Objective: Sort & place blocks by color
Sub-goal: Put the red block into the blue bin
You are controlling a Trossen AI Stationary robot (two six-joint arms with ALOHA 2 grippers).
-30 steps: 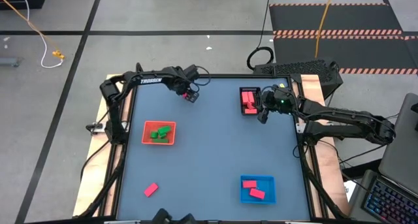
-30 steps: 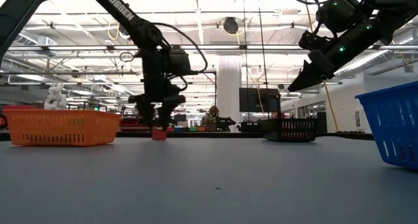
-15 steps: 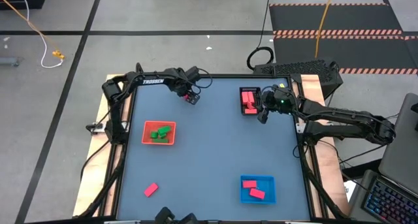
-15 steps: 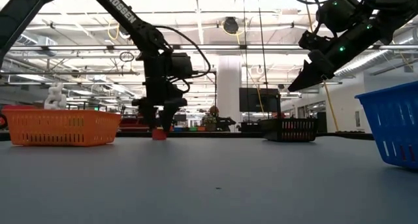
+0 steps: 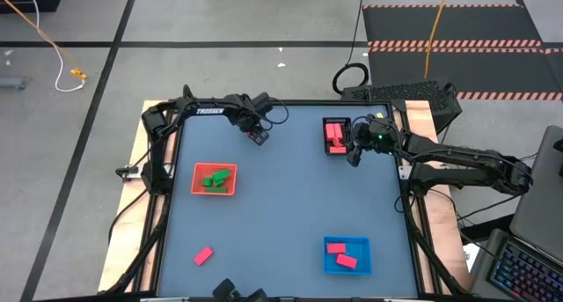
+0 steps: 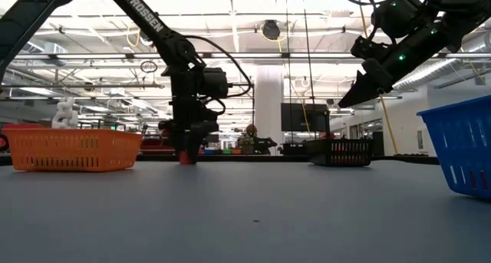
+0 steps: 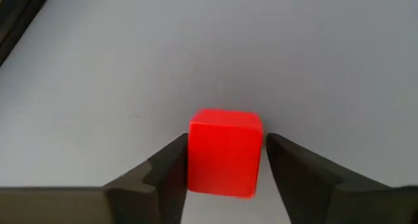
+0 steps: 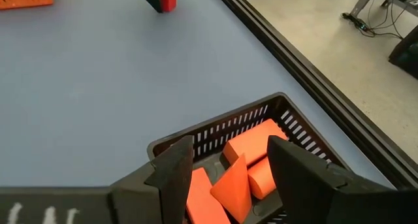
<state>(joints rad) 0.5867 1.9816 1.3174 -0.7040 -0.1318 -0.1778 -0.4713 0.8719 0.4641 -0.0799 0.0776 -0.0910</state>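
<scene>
My left fingers (image 7: 163, 178) stand on either side of one red cube (image 7: 224, 152) on the worktop (image 5: 281, 205) near its far edge — the left finger touches it, the right finger shows a thin gap. My right gripper (image 8: 225, 168) hangs spread and empty over the black tray (image 5: 335, 136), which holds at least three red blocks (image 8: 251, 160). Beyond: at least three green blocks (image 5: 214, 179) in the orange tray (image 5: 195, 180), two pink blocks (image 5: 343, 254) in the blue tray (image 5: 328, 265), one loose pink block (image 5: 203, 255).

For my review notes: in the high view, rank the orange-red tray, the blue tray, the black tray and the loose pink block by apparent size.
1. Orange-red tray and blue tray: they look about alike, so I won't separate them.
2. Black tray, partly hidden by the right arm.
3. Loose pink block, clearly smallest.
</scene>
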